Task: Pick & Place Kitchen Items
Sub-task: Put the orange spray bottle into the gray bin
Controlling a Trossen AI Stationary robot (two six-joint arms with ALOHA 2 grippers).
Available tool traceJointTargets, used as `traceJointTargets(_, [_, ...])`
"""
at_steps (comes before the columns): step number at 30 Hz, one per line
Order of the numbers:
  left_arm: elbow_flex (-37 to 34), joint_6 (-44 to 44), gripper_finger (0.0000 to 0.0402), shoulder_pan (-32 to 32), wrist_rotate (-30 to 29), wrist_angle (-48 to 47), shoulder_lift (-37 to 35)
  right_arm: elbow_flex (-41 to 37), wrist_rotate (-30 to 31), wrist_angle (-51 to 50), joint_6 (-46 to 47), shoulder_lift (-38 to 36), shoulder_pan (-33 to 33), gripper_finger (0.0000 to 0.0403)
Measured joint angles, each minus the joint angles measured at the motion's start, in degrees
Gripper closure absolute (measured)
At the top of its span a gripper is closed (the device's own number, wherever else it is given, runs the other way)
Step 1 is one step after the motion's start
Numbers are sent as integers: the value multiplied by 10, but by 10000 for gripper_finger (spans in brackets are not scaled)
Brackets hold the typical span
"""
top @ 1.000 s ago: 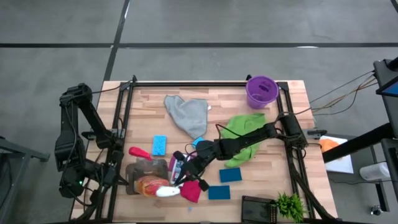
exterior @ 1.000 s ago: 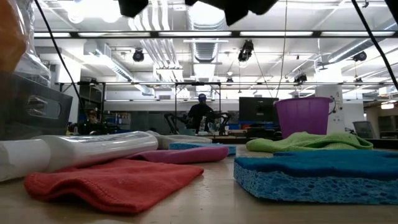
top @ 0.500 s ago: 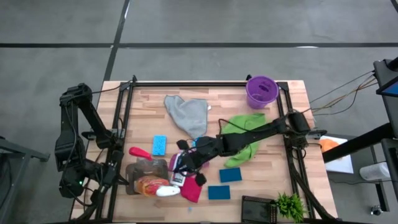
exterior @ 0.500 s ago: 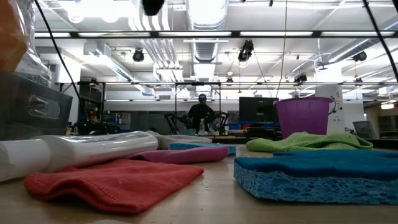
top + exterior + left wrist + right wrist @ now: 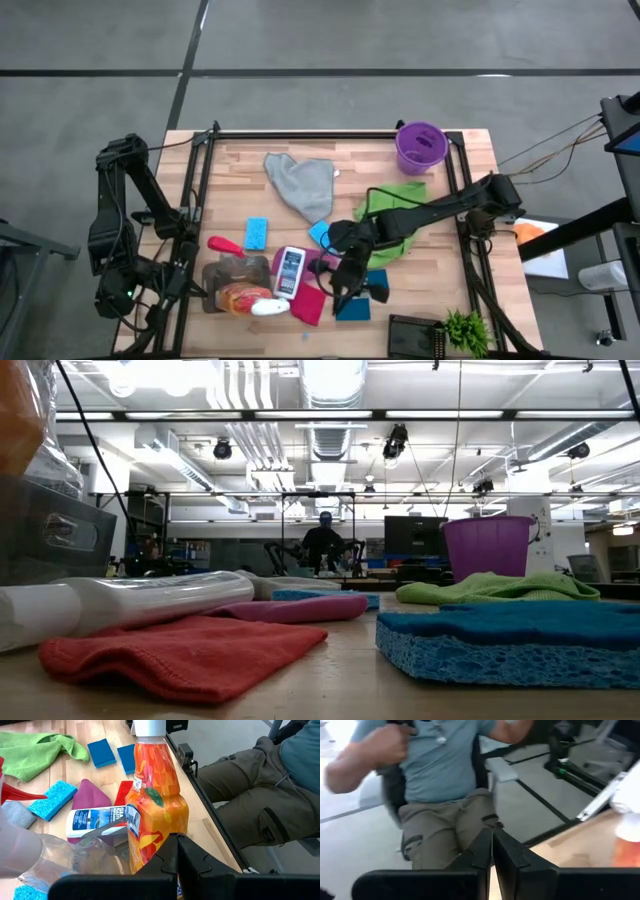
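Right tool (image 5: 352, 290), seemingly closed, above blue sponges (image 5: 352, 308).

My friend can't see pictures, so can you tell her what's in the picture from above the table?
The right gripper hangs over two dark blue sponges near the table's front edge, beside a small white bottle lying on a magenta cloth. Grey and green cloths and a purple bucket lie farther back.

right arm (image 5: 430, 212) over sponges (image 5: 352, 309), cloths (image 5: 301, 184) scattered
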Motion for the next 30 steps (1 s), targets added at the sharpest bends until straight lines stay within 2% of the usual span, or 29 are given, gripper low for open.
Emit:
traceJointTargets(3, [0, 0, 401, 0, 0, 3, 0, -1, -39, 28, -25, 30, -9, 385])
traceJointTargets(9, [0, 9, 401, 0, -14, 7, 0, -1, -114, 154, -31, 78, -49, 385])
traceJointTargets(13, [0, 15, 401, 0, -17, 8, 0, 4, -127, 203, -22, 95, -69, 385])
traceJointTargets(30, [0, 41, 401, 0, -50, 8, 0, 141, -161, 203, -21, 193, -70, 385])
